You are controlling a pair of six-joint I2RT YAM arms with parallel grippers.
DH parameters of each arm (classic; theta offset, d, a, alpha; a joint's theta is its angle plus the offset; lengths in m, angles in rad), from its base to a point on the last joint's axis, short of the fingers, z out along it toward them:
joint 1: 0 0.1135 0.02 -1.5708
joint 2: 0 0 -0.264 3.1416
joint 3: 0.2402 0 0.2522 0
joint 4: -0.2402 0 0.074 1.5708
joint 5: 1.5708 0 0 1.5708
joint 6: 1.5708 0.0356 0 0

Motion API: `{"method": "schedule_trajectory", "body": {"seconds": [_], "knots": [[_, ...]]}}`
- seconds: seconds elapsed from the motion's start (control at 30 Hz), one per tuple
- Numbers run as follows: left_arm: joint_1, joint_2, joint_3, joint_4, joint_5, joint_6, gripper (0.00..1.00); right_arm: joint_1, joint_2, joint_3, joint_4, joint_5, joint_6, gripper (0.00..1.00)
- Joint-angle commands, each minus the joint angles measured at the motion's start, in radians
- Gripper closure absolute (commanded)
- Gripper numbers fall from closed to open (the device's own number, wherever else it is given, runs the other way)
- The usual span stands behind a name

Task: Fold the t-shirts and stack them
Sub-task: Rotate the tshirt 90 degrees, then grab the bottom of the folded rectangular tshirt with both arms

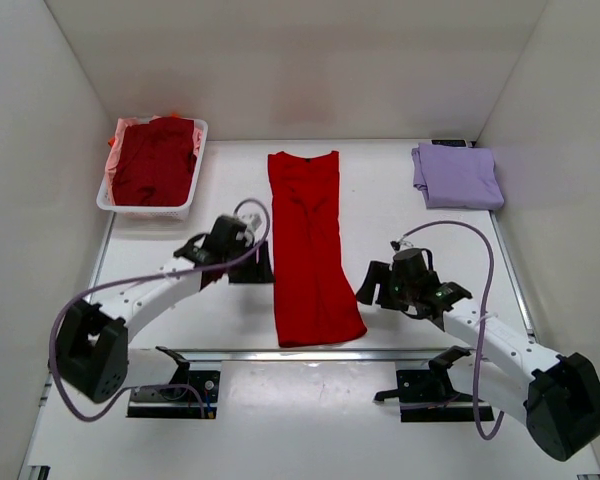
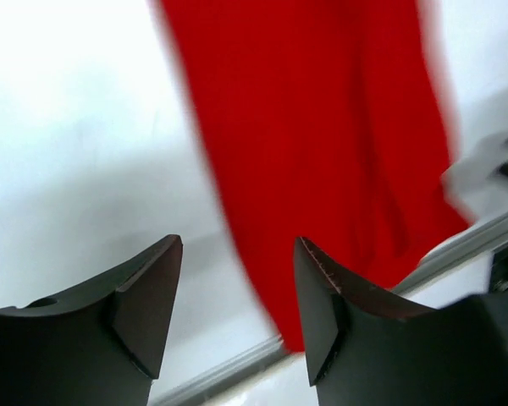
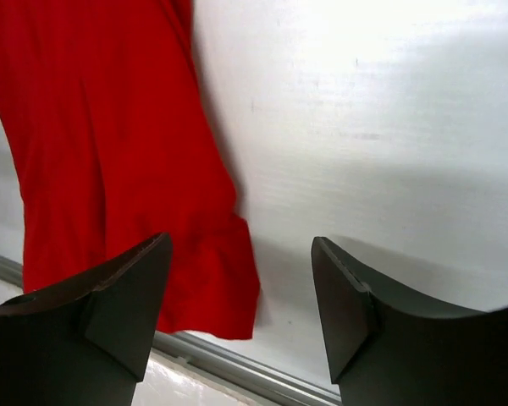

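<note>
The lavender t-shirt (image 1: pixel 457 176) lies folded at the far right corner of the desk (image 1: pixel 390 190), the red t-shirt (image 1: pixel 310 250) is a long strip mid-desk needing cross-folds, a maroon t-shirt (image 1: pixel 155 162) and pink t-shirt (image 1: pixel 128 127) wait in the far-left basket (image 1: pixel 145 209); both arms' jaws stand spread, empty.

A white table (image 1: pixel 400 200) fills the space, boxed in on three sides by plain white walls: a back wall (image 1: pixel 300 60), a left wall (image 1: pixel 30 150) and a right wall (image 1: pixel 570 140). A thin metal strip (image 1: pixel 230 353) crosses the tabletop near its front edge. The light is bright and even, leaving glare on the tabletop and soft grey shadows.
</note>
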Motion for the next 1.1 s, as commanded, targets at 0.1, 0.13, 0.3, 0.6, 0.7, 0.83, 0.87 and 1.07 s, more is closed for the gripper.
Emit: {"method": "schedule_trajectory", "body": {"seconds": [0.1, 0.13, 0.3, 0.6, 0.7, 0.83, 0.87, 1.07], "knots": [[-0.062, -0.175, -0.294, 0.192, 0.033, -0.189, 0.34, 0.032, -0.078, -0.110, 0.050, -0.107, 0.017, 0.35], [-0.101, -0.168, -0.313, 0.203, 0.033, -0.200, 0.34, 0.044, -0.090, -0.138, 0.060, -0.124, 0.043, 0.35], [-0.189, -0.174, -0.382, 0.280, 0.027, -0.315, 0.34, 0.076, -0.100, -0.204, 0.114, -0.157, 0.092, 0.35], [-0.290, -0.169, -0.463, 0.332, 0.049, -0.415, 0.36, 0.154, -0.031, -0.210, 0.148, -0.165, 0.146, 0.43], [-0.325, -0.152, -0.475, 0.352, 0.047, -0.435, 0.41, 0.176, -0.034, -0.228, 0.156, -0.170, 0.181, 0.62], [-0.349, -0.123, -0.478, 0.357, 0.075, -0.449, 1.00, 0.187, -0.035, -0.226, 0.153, -0.202, 0.193, 1.00], [-0.362, -0.123, -0.474, 0.349, 0.073, -0.447, 1.00, 0.208, -0.037, -0.200, 0.125, -0.207, 0.190, 1.00], [-0.375, -0.198, -0.541, 0.298, 0.084, -0.475, 1.00, 0.329, 0.031, -0.117, 0.021, -0.216, 0.184, 1.00]]}}
